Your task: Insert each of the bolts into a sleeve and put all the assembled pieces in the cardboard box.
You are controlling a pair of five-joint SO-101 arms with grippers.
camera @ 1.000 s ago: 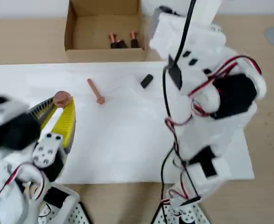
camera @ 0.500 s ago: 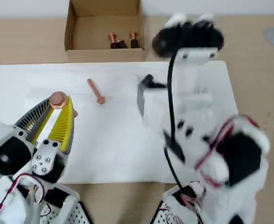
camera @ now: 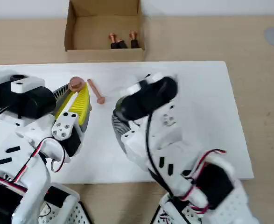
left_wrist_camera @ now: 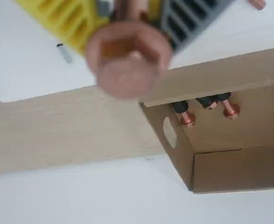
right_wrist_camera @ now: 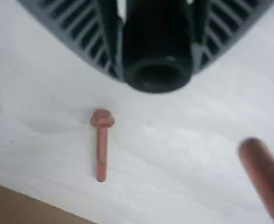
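As I watch, left end effector (camera: 74, 93) grips a bolt (left_wrist_camera: 127, 58) — right end effector (right_wrist_camera: 158, 42), a sleeve (right_wrist_camera: 158, 70).
Spare bolt (camera: 96, 91) lies on the sheet (camera: 197, 93).

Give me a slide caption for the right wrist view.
Right gripper holds a black sleeve over the white sheet, near a loose bolt.

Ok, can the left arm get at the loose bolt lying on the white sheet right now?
Reach, likely yes: the loose bolt lies just beside the left hand with nothing between them. But that hand is shut on a second bolt, so it probably can't grip the loose one.
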